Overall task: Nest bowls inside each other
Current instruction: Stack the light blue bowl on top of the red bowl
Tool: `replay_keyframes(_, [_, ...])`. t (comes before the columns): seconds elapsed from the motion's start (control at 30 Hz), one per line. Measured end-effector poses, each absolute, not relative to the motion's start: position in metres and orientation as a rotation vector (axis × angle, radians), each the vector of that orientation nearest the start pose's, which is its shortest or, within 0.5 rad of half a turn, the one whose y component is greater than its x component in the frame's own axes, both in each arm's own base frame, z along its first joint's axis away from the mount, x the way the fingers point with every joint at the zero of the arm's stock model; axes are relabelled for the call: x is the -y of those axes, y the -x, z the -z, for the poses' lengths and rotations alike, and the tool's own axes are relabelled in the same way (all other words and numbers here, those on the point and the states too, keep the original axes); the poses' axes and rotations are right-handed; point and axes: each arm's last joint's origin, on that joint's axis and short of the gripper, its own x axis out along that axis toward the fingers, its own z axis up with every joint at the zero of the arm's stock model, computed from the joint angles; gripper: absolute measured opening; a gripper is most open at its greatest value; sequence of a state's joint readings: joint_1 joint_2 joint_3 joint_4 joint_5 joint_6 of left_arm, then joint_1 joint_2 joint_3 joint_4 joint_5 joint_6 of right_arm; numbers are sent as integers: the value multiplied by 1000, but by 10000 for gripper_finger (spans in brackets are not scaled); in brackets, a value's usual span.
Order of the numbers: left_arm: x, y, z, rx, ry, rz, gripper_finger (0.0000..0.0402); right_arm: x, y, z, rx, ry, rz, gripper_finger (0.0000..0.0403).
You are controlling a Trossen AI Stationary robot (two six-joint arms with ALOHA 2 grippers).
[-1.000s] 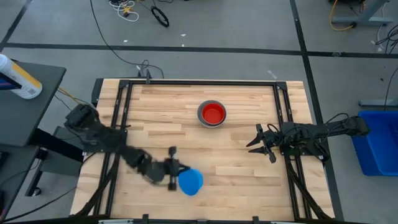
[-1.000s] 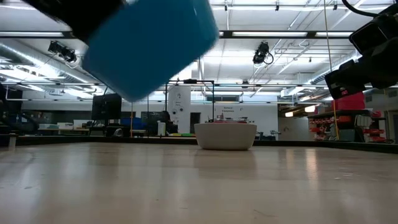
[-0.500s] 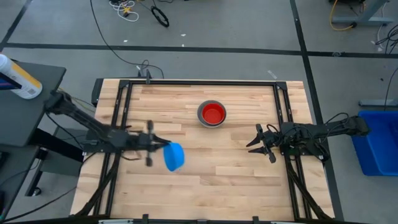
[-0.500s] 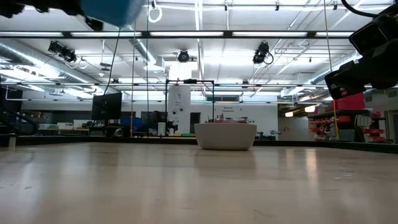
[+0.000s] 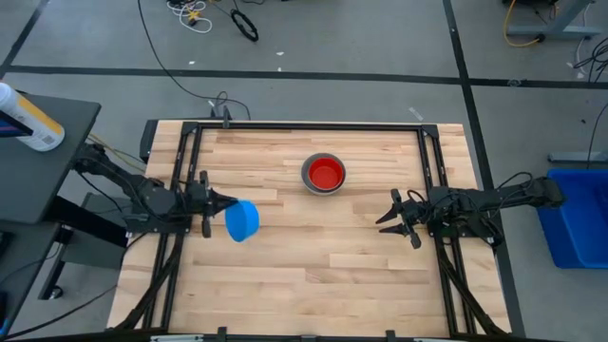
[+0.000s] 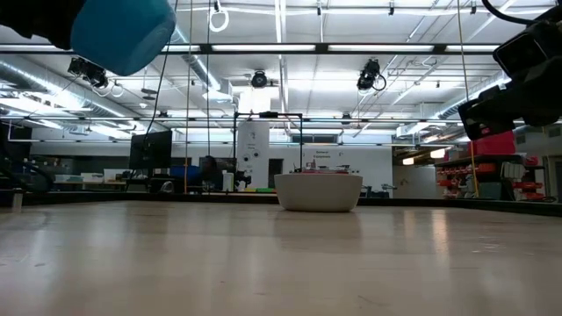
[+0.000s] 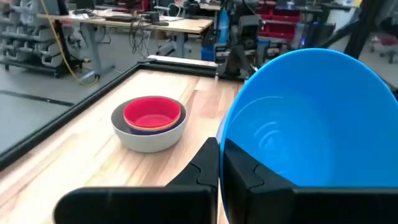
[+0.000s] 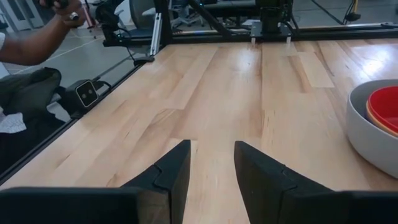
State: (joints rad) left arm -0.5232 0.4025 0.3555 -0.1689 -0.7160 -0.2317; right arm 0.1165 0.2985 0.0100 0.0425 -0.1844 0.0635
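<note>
A grey bowl (image 5: 324, 175) stands on the table's far middle with a red bowl (image 7: 152, 114) nested in it and a dark rim showing between them. My left gripper (image 5: 220, 204), near the table's left edge, is shut on a light blue bowl (image 5: 241, 220), which shows high up in the low view (image 6: 123, 33). My right gripper (image 5: 388, 218) waits open at the table's right side, nothing between its fingers (image 8: 168, 171); the grey bowl (image 8: 373, 137) lies ahead of it. My left gripper holds the light blue bowl by its rim (image 7: 222, 144). One finger (image 7: 252, 174) is inside the bowl and the other (image 7: 202, 165) outside. The fingers reach in about level from the table's left side. The bowl is lifted clear and tipped on its side, its opening toward the arm.
Black frame rails (image 5: 180, 161) run along the table's left, far and right sides. A person's arm (image 8: 37, 37) shows beyond the table in the right wrist view. A blue bin (image 5: 575, 223) stands right of the table, and a side table with a bottle (image 5: 28, 119) stands at left.
My left gripper has carried the light blue bowl from the table's near middle toward the left and far edges, rising a little. The bowl has stayed clear of the table in the shut fingers. The right arm has kept still.
</note>
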Motion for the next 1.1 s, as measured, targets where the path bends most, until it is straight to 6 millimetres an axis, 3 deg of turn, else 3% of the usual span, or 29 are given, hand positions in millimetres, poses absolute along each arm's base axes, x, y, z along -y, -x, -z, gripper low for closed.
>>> replay_keyframes(0.2, [41, -117, -229, -101, 37, -130, 6, -18, -112, -146, -253, -48, -294, 131])
replay_keyframes(0.43, [23, -140, -219, -138, -1, -153, 6, -18, -112, -146, -253, -53, -294, 135])
replay_keyframes(0.63, [-5, -167, -221, -234, -15, -160, 6, -18, -112, -146, -257, -78, -291, 132])
replay_keyframes(0.83, [-36, -199, -236, -301, -61, -152, 6, -18, -112, -146, -258, -82, -290, 132])
replay_keyframes(1.1, [-86, -267, -255, -377, -93, -87, 6, -18, -112, -146, -257, -82, -291, 134])
